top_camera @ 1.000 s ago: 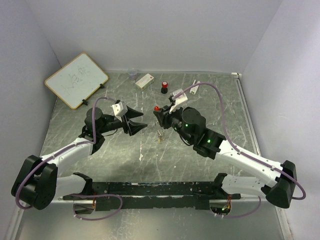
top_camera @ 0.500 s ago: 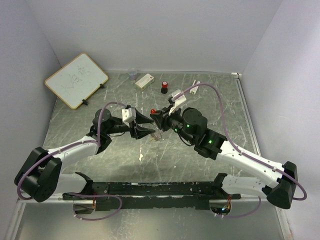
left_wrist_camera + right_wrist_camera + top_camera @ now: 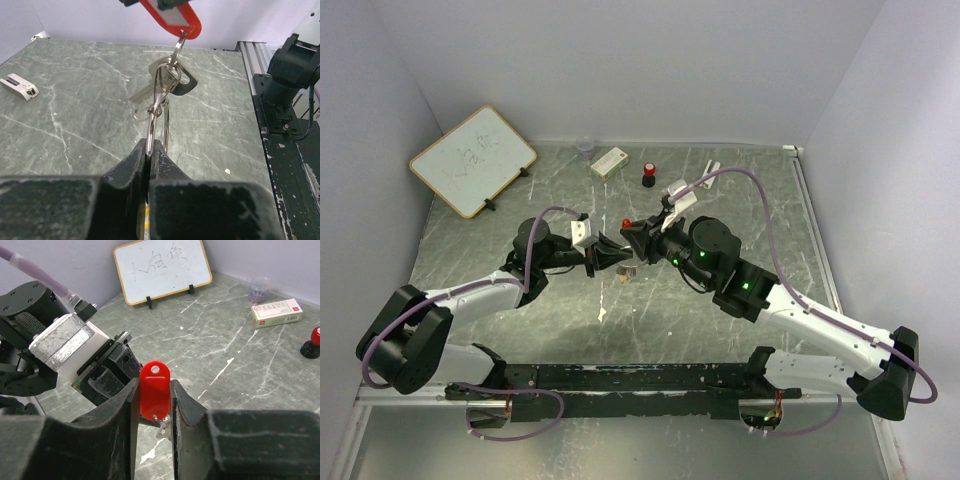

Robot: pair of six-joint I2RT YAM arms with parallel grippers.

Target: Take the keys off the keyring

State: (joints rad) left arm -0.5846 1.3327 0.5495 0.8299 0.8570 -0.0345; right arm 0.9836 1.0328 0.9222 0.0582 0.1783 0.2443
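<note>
My right gripper (image 3: 152,385) is shut on a red plastic tag (image 3: 154,390), and the bunch hangs in the air below it. In the left wrist view the thin silver keyring (image 3: 158,107) hangs from the red tag (image 3: 172,17). A silver key (image 3: 144,93) and a dark-headed key (image 3: 186,86) are threaded on it. My left gripper (image 3: 149,145) is shut on the lower wire of the ring. From above, the left gripper (image 3: 613,257) and right gripper (image 3: 632,238) meet tip to tip at mid-table, with a yellowish key (image 3: 625,272) dangling beneath.
A whiteboard (image 3: 472,160) leans at the back left. Along the back stand a small clear cup (image 3: 585,149), a white box (image 3: 609,162), a red-topped black knob (image 3: 648,176) and a small white item (image 3: 710,172). A black rail (image 3: 620,378) runs along the near edge.
The left gripper moved right toward the hanging bunch and went from open to shut on the keyring. The right gripper kept hold of the red tag and shifted only slightly.
</note>
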